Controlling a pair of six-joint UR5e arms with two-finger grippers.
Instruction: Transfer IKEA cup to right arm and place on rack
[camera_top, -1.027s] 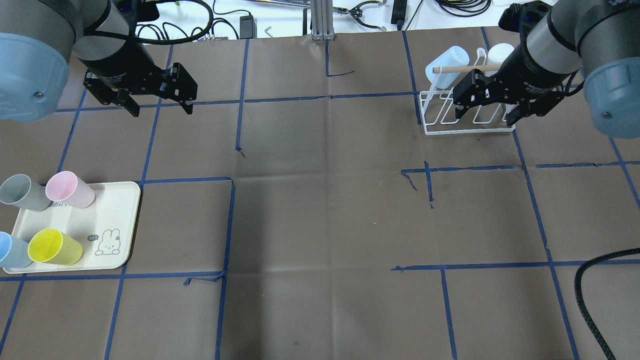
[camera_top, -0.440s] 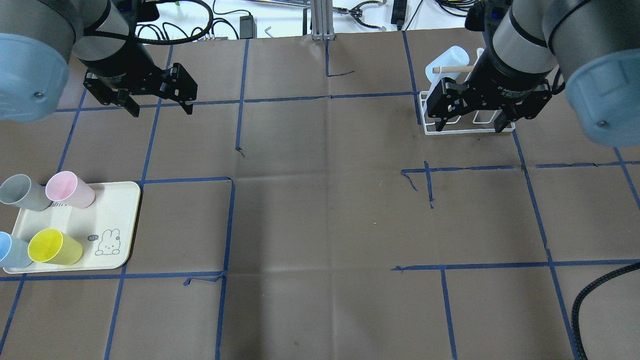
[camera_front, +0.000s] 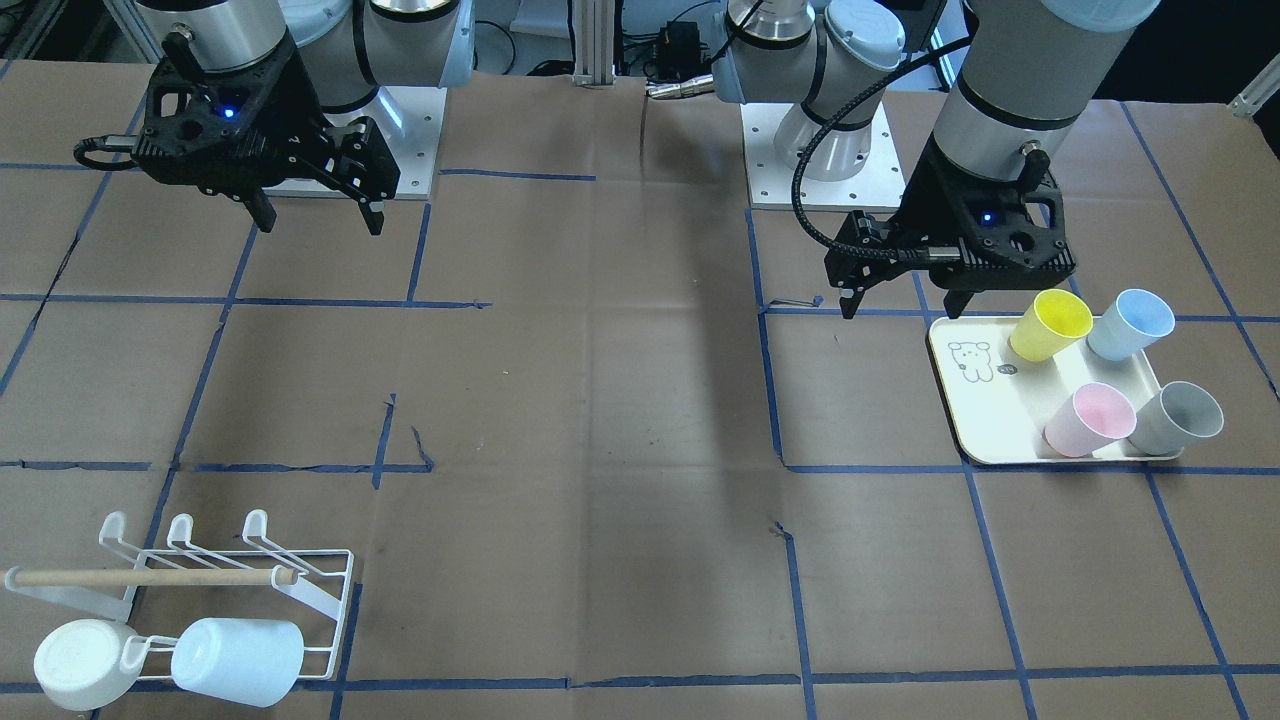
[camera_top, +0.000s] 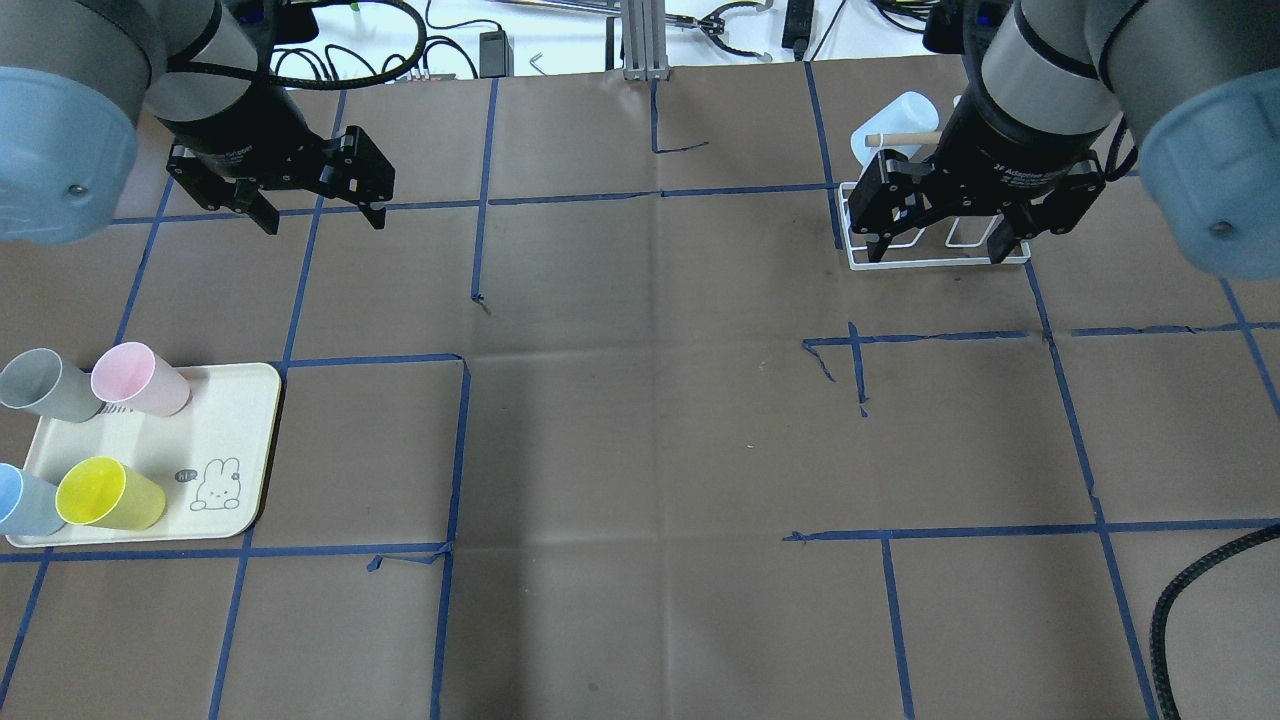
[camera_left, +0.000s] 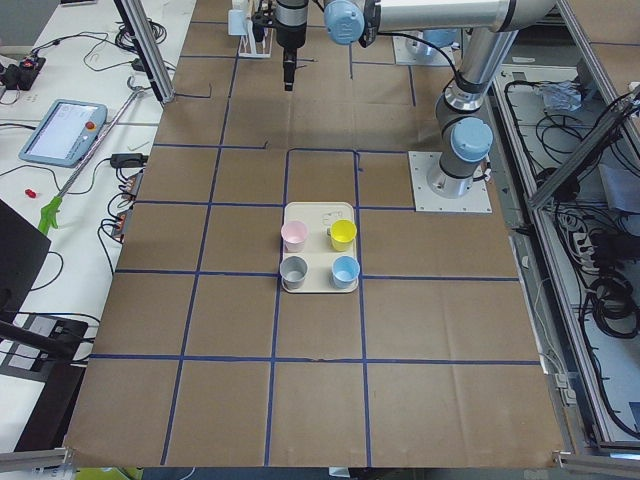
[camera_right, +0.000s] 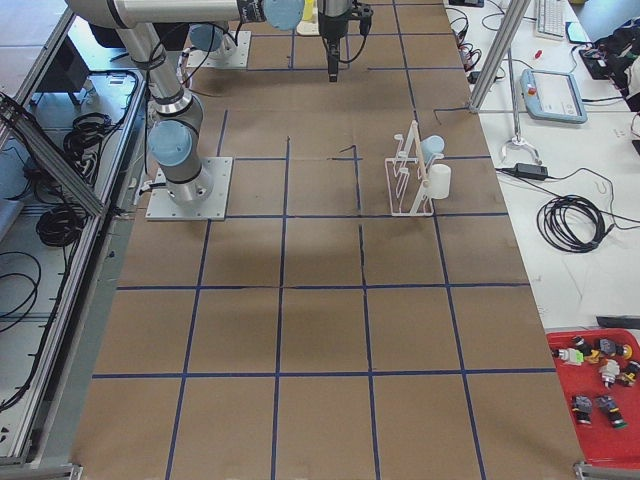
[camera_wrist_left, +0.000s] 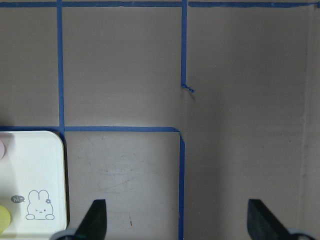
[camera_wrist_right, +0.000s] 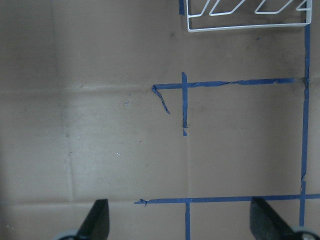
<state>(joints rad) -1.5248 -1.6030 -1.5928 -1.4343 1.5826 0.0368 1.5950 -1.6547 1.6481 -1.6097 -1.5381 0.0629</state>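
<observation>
Pink (camera_top: 138, 379), grey (camera_top: 45, 385), yellow (camera_top: 108, 493) and blue (camera_top: 20, 500) cups lie on a cream tray (camera_top: 235, 420) at the near left. My left gripper (camera_top: 322, 218) hangs open and empty to the right of the tray; in the left wrist view its fingertips (camera_wrist_left: 95, 220) frame bare table beside the tray corner (camera_wrist_left: 30, 170). The white wire rack (camera_top: 935, 263) stands at the far right, holding a pale blue cup (camera_front: 237, 660) and a white cup (camera_front: 80, 662). My right gripper (camera_top: 940, 250) is open and empty, above bare table well short of the rack.
Brown paper with blue tape lines covers the table (camera_top: 650, 420). A black cable (camera_top: 1170, 590) loops in at the near right corner. Cables and tools lie on the white bench beyond the far edge (camera_top: 720, 25). A red bin of parts (camera_right: 600, 390) sits off the table.
My right gripper has moved left, still open. The left arm and the cups have not moved.
</observation>
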